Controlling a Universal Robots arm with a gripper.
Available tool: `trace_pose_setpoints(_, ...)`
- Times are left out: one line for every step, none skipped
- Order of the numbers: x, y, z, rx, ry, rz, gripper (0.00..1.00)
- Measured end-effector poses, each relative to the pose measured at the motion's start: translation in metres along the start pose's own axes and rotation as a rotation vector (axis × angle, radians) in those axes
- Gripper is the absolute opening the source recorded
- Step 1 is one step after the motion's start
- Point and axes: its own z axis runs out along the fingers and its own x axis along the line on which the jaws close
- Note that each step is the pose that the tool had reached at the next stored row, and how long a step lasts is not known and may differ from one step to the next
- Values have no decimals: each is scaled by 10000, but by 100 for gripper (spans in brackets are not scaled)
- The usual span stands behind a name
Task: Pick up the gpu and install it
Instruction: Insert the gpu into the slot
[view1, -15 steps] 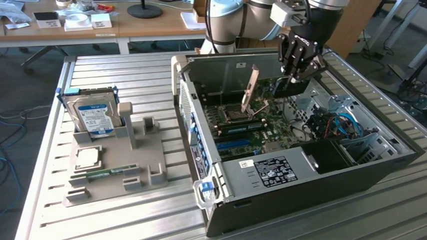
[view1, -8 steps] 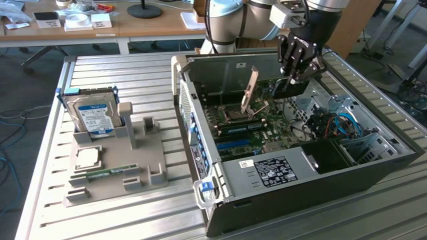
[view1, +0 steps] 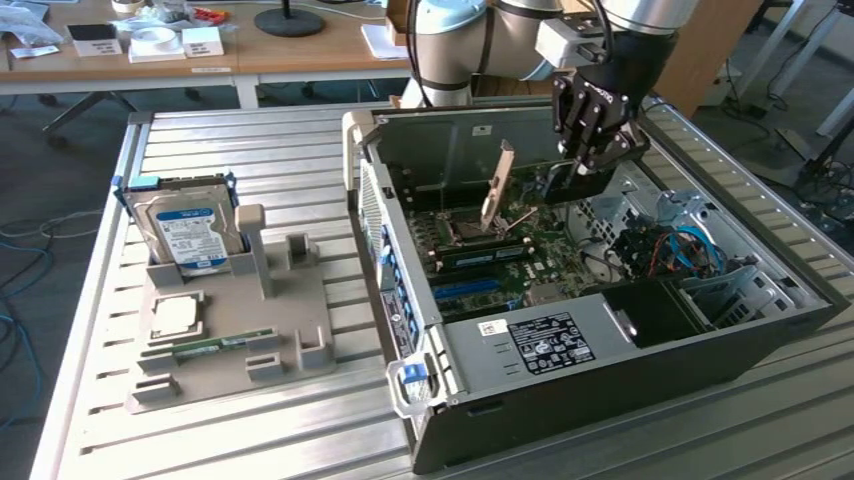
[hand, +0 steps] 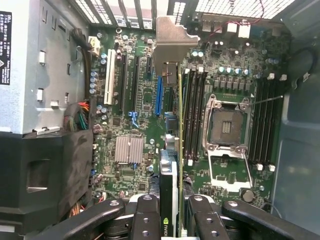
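We see a slatted metal table (view1: 267, 440) carrying an open computer case (view1: 587, 400), which lies on its side with its motherboard (hand: 140, 100) facing up. The robot arm (view1: 641, 25) reaches down into the case from the far side. On the exterior view's left, well apart from the case, sits a grey parts holder (view1: 307, 330). A hard drive with a blue-white label (view1: 187, 230) stands upright in its far end.

Inside the case, the gripper (view1: 585, 172) is partly closed, and its dark fingers (hand: 145, 215) clamp the gpu (hand: 170, 170) between them. The card stands on edge over the board, between the blue expansion slot (hand: 159, 95) and the memory slots (hand: 192, 115). We cannot tell whether its lower edge touches the board. Its silver end bracket (hand: 172, 45) points toward the case's vented rear wall. A narrow green memory stick (view1: 214, 346) lies flat in the holder.
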Motion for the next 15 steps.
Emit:
trace_pose_setpoints(0, 1, 5, 0, 0, 1, 27)
trace_pose_setpoints(0, 1, 9, 0, 1, 1, 27)
trace_pose_setpoints(0, 1, 14, 1, 0, 1, 27)
trace_pose_setpoints(0, 2, 18, 2, 0, 1, 27)
trace_pose_setpoints(0, 2, 22, 2, 0, 1, 27)
trace_pose_setpoints(0, 3, 36, 1, 0, 0, 27)
trace_pose_setpoints(0, 6, 83, 3, -1, 1, 27)
trace_pose_setpoints(0, 7, 104, 2, 2, 1, 27)
trace_pose_setpoints(0, 7, 104, 2, 3, 1, 27)
trace_pose_setpoints(1, 7, 106, 2, 1, 1, 27)
trace_pose_setpoints(0, 6, 109, 3, -1, 0, 27)
trace_pose_setpoints(0, 6, 115, 5, -4, 1, 27)
trace_pose_setpoints(1, 7, 121, 6, -2, 1, 27)
trace_pose_setpoints(0, 7, 126, 6, 0, 0, 27)
trace_pose_setpoints(0, 7, 129, 6, 0, 0, 27)
